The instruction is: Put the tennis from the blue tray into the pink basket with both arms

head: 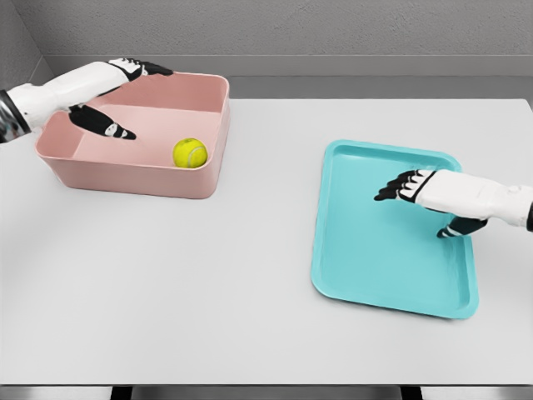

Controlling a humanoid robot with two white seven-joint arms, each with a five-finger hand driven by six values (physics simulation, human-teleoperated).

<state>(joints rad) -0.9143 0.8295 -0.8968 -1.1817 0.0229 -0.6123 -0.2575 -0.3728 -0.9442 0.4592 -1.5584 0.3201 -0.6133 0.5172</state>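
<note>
A yellow-green tennis ball (pixel 190 152) lies inside the pink basket (pixel 141 177) near its front right wall. My left hand (pixel 125 96) hovers over the basket's far left part, fingers spread and holding nothing. The blue tray (pixel 366 275) sits on the right side of the table with nothing on it. My right hand (pixel 416 196) hangs over the tray's right half, fingers relaxed and open, pointing left.
The white table (pixel 166 292) carries both containers. Its front edge runs along the bottom of the picture. A grey wall stands behind the table.
</note>
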